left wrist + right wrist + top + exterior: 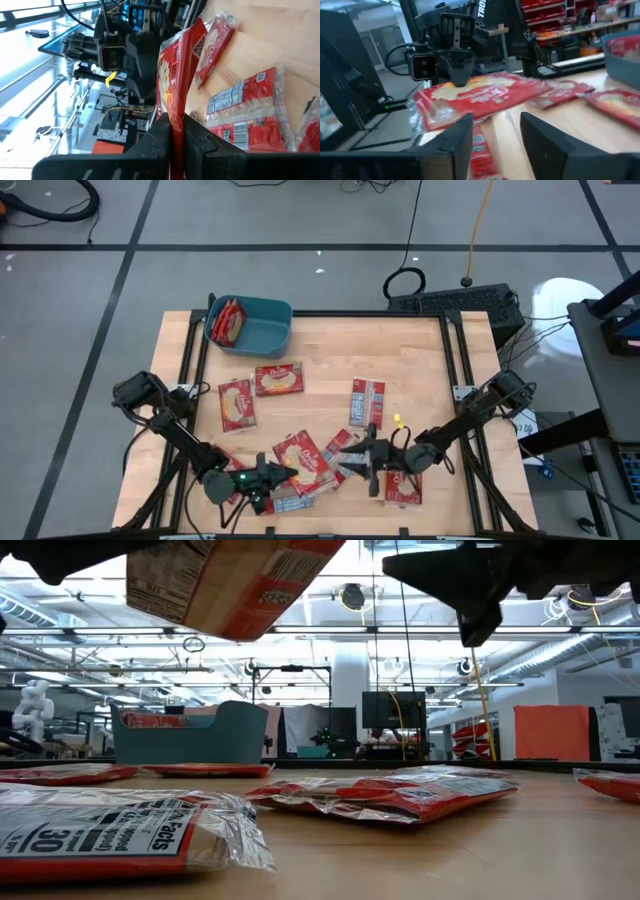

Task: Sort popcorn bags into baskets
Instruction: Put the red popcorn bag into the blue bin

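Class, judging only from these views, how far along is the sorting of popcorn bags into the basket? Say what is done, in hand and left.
Done: the teal basket already holds at least one popcorn bag.
In hand: the left gripper is shut on a lifted bag, near the table's front edge; the right gripper faces it with jaws open.
Left: several loose bags lie scattered on the table.

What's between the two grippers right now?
High view: one popcorn bag, pinched at its edge by the shut left gripper and reaching toward the open right gripper. The right wrist view shows it just ahead of the right fingers.
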You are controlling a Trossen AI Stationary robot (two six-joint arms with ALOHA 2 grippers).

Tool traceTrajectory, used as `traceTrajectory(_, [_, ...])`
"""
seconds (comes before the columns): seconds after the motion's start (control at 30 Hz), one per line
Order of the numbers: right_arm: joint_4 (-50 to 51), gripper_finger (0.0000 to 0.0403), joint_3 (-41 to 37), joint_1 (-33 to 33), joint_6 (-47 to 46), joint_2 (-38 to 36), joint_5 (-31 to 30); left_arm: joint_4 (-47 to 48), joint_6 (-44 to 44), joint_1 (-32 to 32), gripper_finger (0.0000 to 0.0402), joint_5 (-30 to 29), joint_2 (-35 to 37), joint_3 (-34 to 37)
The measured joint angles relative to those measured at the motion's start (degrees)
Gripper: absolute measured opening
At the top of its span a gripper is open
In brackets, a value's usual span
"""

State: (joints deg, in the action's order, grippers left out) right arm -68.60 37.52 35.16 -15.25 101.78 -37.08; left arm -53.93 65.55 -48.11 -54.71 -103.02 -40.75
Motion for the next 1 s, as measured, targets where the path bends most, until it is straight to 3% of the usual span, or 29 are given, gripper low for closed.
traceTrajectory(0.17, [-0.3, 0.0216, 0.0, 0.4, -5.5, 0.0, -0.8, 0.0, 0.5, 1.4, 0.0028, -9.7, 0.0, 0.0])
traceTrajectory(0.27, [-1.8, 0.0249, 0.0, -0.1, -8.8, 0.0, -5.3, 0.0, 3.9, 2.8, 0.0028, -13.7, 0.0, 0.0])
traceTrajectory(0.4, [-3.6, 0.028, 0.0, -2.1, -15.5, 0.0, -11.2, 0.0, 6.9, 4.9, 0.0028, -13.9, 0.0, 0.0])
traceTrajectory(0.8, [-11.8, 0.0297, 0.3, -7.1, -21.0, 4.0, -10.9, 0.1, 16.1, 11.0, 0.0028, -14.8, 0.0, 0.0])
traceTrajectory(1.0, [-10.0, 0.0297, 1.3, -9.5, -23.5, 4.2, -10.9, 0.1, 17.7, 13.4, 0.0028, -14.9, 0.0, 0.0])
